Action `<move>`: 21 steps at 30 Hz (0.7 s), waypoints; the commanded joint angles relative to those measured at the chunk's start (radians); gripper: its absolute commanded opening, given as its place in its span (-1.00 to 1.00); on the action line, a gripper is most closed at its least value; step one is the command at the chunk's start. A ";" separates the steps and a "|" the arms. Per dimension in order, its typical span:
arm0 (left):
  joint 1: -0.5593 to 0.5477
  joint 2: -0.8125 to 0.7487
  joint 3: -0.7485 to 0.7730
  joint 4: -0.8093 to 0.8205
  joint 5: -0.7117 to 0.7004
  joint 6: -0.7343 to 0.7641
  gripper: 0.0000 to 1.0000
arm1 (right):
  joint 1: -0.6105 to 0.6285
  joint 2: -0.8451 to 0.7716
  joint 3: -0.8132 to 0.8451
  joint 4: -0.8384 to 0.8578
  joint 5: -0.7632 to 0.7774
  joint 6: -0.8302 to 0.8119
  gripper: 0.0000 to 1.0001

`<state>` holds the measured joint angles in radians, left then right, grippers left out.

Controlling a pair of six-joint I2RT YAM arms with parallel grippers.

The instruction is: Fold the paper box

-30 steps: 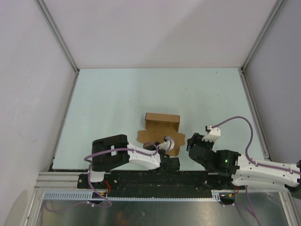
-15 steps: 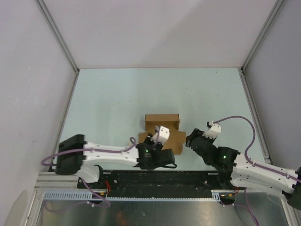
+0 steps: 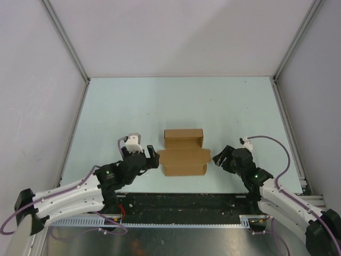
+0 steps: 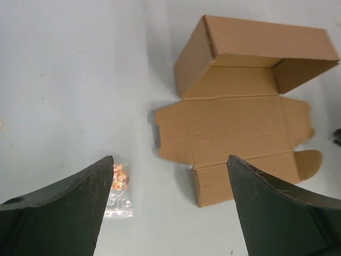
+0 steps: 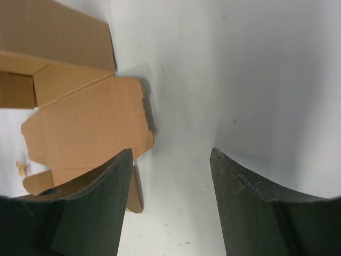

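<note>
- The paper box (image 3: 184, 153) is lying half-folded, near the front edge of the table (image 3: 133, 106).
- The left gripper (image 3: 153, 158) and right gripper (image 3: 218, 157) are flanking it, both gaping wide and gripping nothing.

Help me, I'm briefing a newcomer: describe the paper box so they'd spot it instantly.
On the pale table, look between the left gripper and right gripper. The paper box is plain brown cardboard, rear walls raised, front flaps flat, far larger than the small clear packet beside it.
</note>
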<state>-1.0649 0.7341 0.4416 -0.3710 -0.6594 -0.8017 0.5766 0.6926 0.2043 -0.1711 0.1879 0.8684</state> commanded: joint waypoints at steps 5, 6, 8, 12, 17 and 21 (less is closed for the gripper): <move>0.109 0.050 -0.098 0.309 0.233 -0.005 0.80 | -0.026 0.133 -0.069 0.332 -0.225 -0.003 0.25; 0.140 0.060 -0.115 0.337 0.253 -0.011 0.79 | -0.024 0.159 -0.078 0.346 -0.228 0.004 0.23; 0.167 0.068 -0.161 0.420 0.303 -0.019 0.78 | -0.026 0.180 -0.083 0.380 -0.228 0.009 0.22; 0.233 0.083 -0.198 0.484 0.339 -0.016 0.79 | -0.027 0.226 -0.086 0.418 -0.226 0.011 0.12; 0.281 0.145 -0.214 0.544 0.391 -0.008 0.81 | -0.026 0.292 -0.088 0.479 -0.232 0.015 0.03; 0.299 0.201 -0.221 0.610 0.431 -0.014 0.80 | -0.026 0.341 -0.097 0.531 -0.237 0.015 -0.07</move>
<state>-0.7887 0.8978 0.2333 0.1226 -0.2996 -0.8043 0.5518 0.9920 0.1284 0.2932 -0.0372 0.8825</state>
